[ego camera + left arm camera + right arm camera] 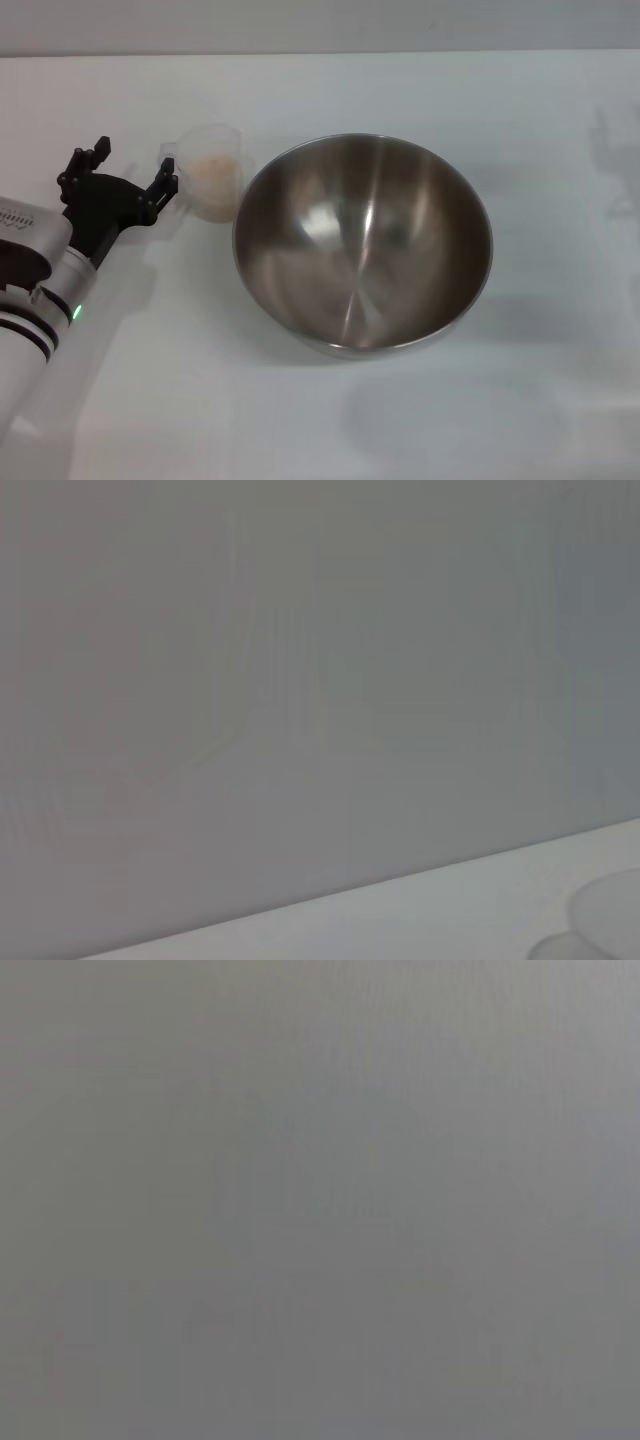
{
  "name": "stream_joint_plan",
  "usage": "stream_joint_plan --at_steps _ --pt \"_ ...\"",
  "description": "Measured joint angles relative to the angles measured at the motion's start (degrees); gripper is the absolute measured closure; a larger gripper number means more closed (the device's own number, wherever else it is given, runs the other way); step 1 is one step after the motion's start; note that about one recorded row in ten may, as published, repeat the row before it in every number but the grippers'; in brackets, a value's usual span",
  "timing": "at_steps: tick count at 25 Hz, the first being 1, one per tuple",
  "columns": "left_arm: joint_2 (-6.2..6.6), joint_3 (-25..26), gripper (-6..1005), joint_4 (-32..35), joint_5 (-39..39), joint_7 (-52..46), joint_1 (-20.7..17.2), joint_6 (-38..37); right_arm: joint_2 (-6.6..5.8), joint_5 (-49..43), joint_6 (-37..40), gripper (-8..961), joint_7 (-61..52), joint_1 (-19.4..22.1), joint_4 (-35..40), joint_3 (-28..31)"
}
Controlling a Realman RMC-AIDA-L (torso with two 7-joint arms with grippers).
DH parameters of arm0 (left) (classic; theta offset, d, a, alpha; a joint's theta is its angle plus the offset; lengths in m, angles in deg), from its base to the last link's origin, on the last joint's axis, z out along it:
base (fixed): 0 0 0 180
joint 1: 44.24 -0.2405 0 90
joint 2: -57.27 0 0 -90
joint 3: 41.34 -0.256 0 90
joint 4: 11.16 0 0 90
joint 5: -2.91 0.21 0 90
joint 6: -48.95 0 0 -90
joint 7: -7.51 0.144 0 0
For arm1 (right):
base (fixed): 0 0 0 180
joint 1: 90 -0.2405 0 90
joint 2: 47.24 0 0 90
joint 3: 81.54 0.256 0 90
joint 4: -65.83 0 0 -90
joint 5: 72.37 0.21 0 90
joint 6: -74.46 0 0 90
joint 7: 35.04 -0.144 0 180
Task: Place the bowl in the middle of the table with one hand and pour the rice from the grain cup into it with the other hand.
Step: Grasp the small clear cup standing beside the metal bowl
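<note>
Table point(520, 400) white, plain; bowl point(362, 245) mid-table; grey wall behind.

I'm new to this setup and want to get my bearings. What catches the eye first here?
The big shiny bowl dominates, sitting empty near the middle of the white table. Just to its left stands the small clear cup holding the rice. The left end effector, black and open, sits right beside the cup's handle; the right arm is out of view.
</note>
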Motion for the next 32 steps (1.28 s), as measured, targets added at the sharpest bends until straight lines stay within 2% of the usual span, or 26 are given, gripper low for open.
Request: stream_joint_plan --at_steps 19,24,30,32 --pt "-0.04 3.17 287 -0.32 -0.05 -0.48 1.54 3.02 0.00 0.03 -0.58 486 0.00 -0.72 0.01 0.59" --pt "-0.01 3.56 528 -0.64 0.14 -0.56 1.56 3.06 0.00 0.03 -0.58 486 0.00 -0.80 0.00 0.59" --pt "-0.01 3.27 768 -1.72 0.22 -0.58 1.49 3.18 0.00 0.03 -0.41 486 0.00 -0.50 0.00 0.59" --pt "-0.01 3.22 800 -2.09 0.29 -0.59 1.46 3.18 0.00 0.03 -0.32 486 0.00 -0.47 0.00 0.59"
